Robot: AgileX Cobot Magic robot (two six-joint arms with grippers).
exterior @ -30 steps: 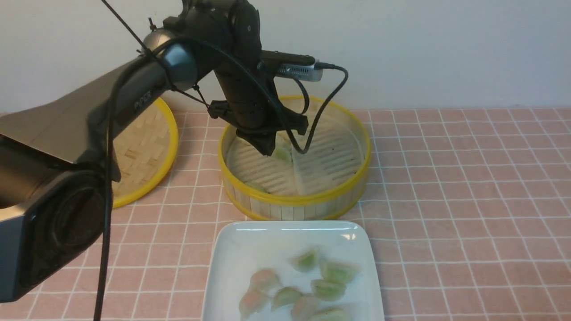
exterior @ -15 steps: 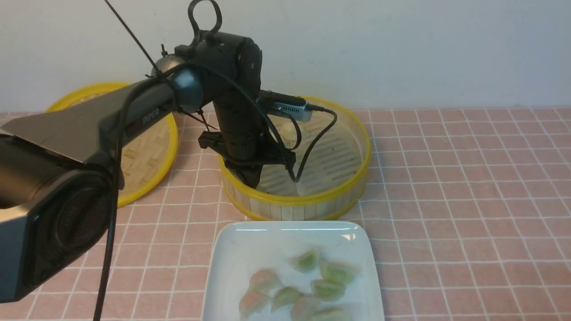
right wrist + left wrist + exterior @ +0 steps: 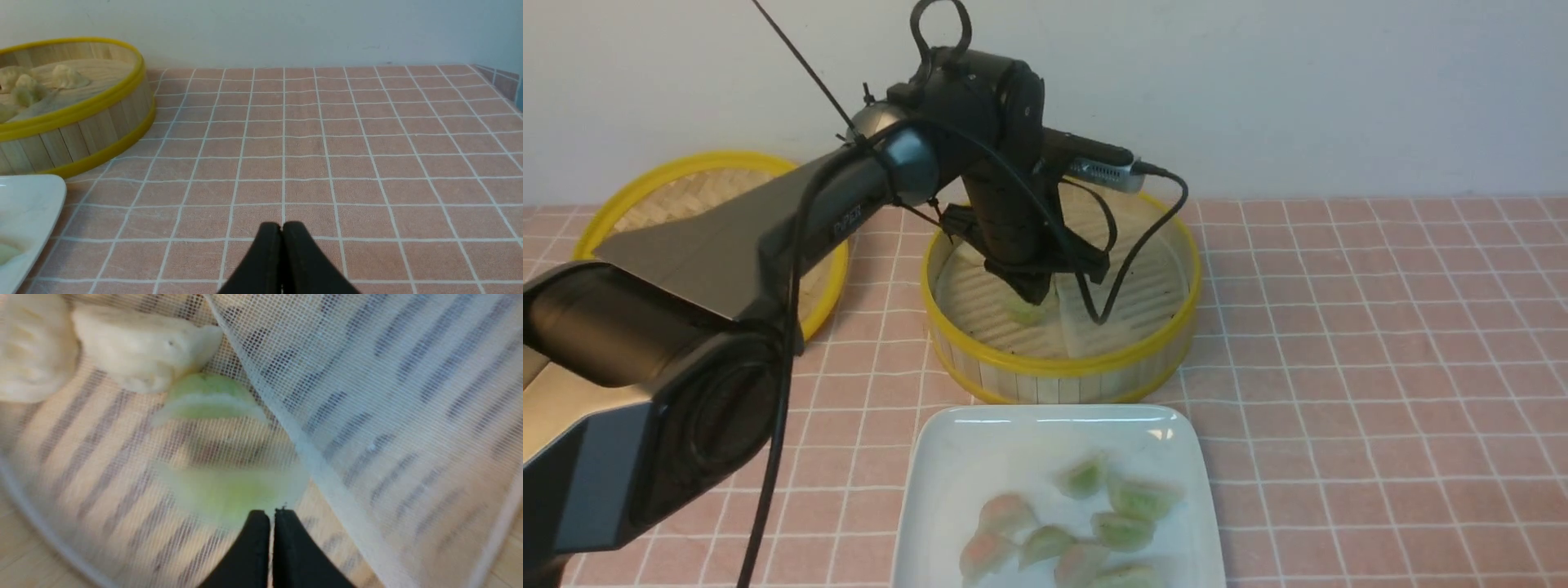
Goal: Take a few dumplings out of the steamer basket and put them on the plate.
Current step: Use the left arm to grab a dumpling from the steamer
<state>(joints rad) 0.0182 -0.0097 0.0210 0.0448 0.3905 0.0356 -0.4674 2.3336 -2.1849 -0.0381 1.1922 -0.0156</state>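
Front view: left gripper (image 3: 1029, 296) is down inside the steamer basket (image 3: 1062, 371) with a green dumpling (image 3: 1027, 311) at its tip. Several dumplings (image 3: 1123, 529) sit on the plate (image 3: 947, 457). Left wrist: it's blurry, but the jaws look shut, with the green one just beyond the tips. Right wrist: right gripper (image 3: 282, 228) has its jaws pressed together, holding nothing, over the bench (image 3: 367, 163).

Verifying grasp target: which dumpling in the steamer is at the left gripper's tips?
The blurry green dumpling, right at the closed tips of the left gripper. The sharper green dumpling and the pale dumplings lie farther off.
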